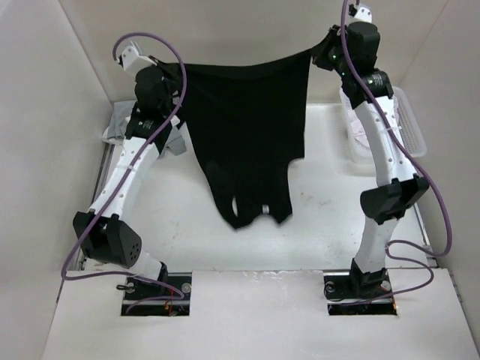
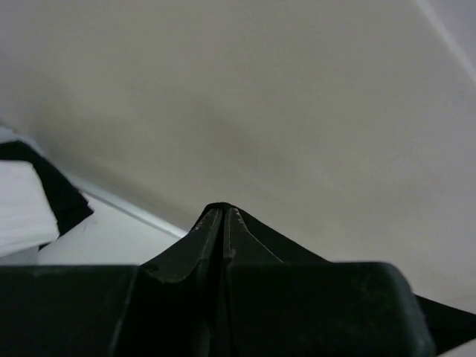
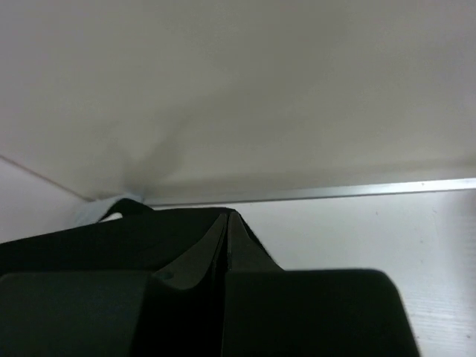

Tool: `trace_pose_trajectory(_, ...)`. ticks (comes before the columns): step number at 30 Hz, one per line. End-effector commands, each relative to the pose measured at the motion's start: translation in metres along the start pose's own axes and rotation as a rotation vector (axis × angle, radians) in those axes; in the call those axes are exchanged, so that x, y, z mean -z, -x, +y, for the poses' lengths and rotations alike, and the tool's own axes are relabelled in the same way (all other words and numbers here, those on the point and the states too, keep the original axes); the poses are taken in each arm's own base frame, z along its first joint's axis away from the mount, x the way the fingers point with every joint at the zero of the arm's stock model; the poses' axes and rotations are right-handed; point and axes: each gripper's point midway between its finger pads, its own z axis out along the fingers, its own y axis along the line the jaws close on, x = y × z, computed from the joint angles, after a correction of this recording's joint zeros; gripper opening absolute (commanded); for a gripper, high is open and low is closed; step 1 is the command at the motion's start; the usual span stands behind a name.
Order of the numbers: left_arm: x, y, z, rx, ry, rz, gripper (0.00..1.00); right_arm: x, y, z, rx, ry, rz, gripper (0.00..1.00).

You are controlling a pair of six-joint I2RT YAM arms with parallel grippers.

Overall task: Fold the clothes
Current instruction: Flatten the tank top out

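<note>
From either wrist camera you are getting little: dark fingers (image 2: 208,242) and dark cloth are blending together against the pale wall (image 2: 260,97), so the pinch itself is hard to make out. From above, the left arm (image 1: 131,161) is hiding most of a pile of garments (image 1: 114,129) in the far left corner, and the right arm (image 1: 379,142) is cutting across a white basket (image 1: 411,120). Both arms are reaching up and back, elbows low. The left hand (image 1: 177,70) and right hand (image 1: 315,54) are each clamping tight on a hem corner of the black T-shirt (image 1: 247,127), which is hanging stretched between them above the counter (image 1: 322,217); whether its lower end is touching, you cannot tell.
</note>
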Motion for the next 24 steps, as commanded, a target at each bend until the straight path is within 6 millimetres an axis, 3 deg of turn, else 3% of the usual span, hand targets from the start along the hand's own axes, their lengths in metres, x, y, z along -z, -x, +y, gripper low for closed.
trace_pose_trajectory(1, 0.025, 0.114, -0.063, 0.086, -0.192, -0.211, 0.01, 0.073, 0.104, 0.059, -0.031, 0.176, -0.21, 0.0)
trace_pose_trajectory(4, 0.035, 0.133, -0.068, 0.096, -0.218, -0.234, 0.01, 0.1, 0.125, 0.067, -0.026, 0.197, -0.261, 0.0)
trace_pose_trajectory(6, 0.055, 0.143, -0.068, 0.095, -0.234, -0.259, 0.01, 0.128, 0.135, 0.071, -0.01, 0.208, -0.284, 0.0)
trace_pose_trajectory(7, 0.057, 0.143, -0.068, 0.094, -0.235, -0.26, 0.01, 0.13, 0.135, 0.071, -0.007, 0.207, -0.287, 0.0)
trace_pose_trajectory(10, 0.073, 0.134, -0.054, 0.103, -0.226, -0.263, 0.01, 0.144, 0.121, 0.068, 0.021, 0.197, -0.262, 0.0)
trace_pose_trajectory(12, 0.084, 0.115, -0.035, 0.108, -0.197, -0.242, 0.01, 0.152, 0.096, 0.064, 0.028, 0.188, -0.236, 0.0)
trace_pose_trajectory(16, 0.114, 0.063, 0.011, 0.127, -0.138, -0.162, 0.01, 0.176, 0.022, 0.04, 0.017, 0.17, -0.167, 0.0)
trace_pose_trajectory(21, 0.17, -0.012, 0.082, 0.082, -0.056, -0.036, 0.01, 0.219, -0.121, -0.007, -0.073, 0.142, -0.012, 0.0)
trace_pose_trajectory(24, 0.206, -0.043, 0.127, 0.033, 0.018, 0.038, 0.01, 0.25, -0.195, -0.017, -0.148, 0.168, 0.103, 0.0)
